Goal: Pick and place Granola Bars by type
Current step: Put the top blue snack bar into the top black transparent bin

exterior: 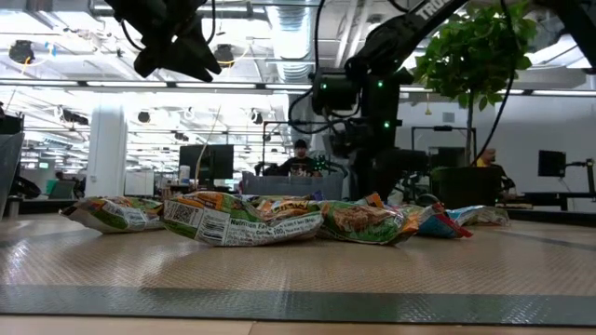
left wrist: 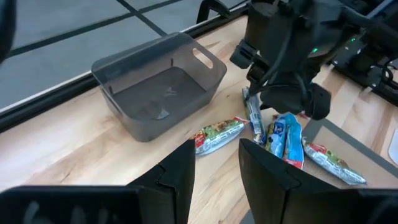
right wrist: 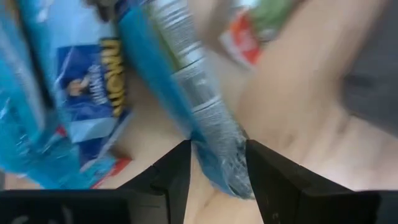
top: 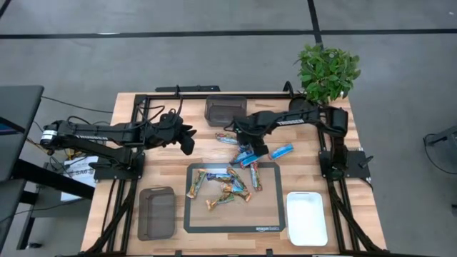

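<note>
Tabletop: blue bar [right wrist: 205, 137] between right gripper [right wrist: 217, 180]

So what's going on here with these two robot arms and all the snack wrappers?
The robot is sorting granola bars by type. The right end effector is down on the table by the mat's far edge, its fingers closing on a blue bar. The left end effector hangs open above the table, holding nothing. Most bars lie in a pile on the dark mat, and the nearest grey bin looks empty.

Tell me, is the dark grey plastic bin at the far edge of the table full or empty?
Empty. The dark grey plastic bin shows a bare floor in the left wrist view; no bars lie inside.
</note>
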Available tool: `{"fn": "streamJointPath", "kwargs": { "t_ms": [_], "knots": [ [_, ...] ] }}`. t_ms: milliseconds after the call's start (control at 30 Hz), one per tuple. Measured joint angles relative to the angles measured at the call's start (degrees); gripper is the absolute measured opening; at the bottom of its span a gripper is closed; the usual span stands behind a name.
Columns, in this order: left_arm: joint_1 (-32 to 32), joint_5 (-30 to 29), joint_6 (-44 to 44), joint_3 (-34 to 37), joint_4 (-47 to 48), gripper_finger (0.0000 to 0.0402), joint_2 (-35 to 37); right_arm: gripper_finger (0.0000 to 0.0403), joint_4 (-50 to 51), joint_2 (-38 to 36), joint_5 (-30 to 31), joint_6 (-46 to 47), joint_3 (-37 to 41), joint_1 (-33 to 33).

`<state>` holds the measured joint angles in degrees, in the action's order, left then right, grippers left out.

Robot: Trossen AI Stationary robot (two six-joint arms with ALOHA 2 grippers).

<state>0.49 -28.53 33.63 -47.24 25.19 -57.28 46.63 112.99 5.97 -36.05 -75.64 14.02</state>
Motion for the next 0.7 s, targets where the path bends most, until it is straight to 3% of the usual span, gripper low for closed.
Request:
{"fn": "streamJointPath", "kwargs": {
  "t_ms": [167,433,700],
  "knots": [
    [0.00,0.20,-0.02,0.00,-0.02,0.0116,0.00,0.0112,0.80,0.43,-0.31,0.18,-0.17,-0.07],
    [0.00,0.20,-0.02,0.00,0.50,0.0116,0.00,0.0012,1.45,0.19,-3.92,6.41,-2.25,0.49],
    [0.00,0.17,-0.02,0.00,0.92,0.0116,0.00,0.0022,2.27,-0.11,-13.59,16.57,-10.51,2.73]
  ]
}}
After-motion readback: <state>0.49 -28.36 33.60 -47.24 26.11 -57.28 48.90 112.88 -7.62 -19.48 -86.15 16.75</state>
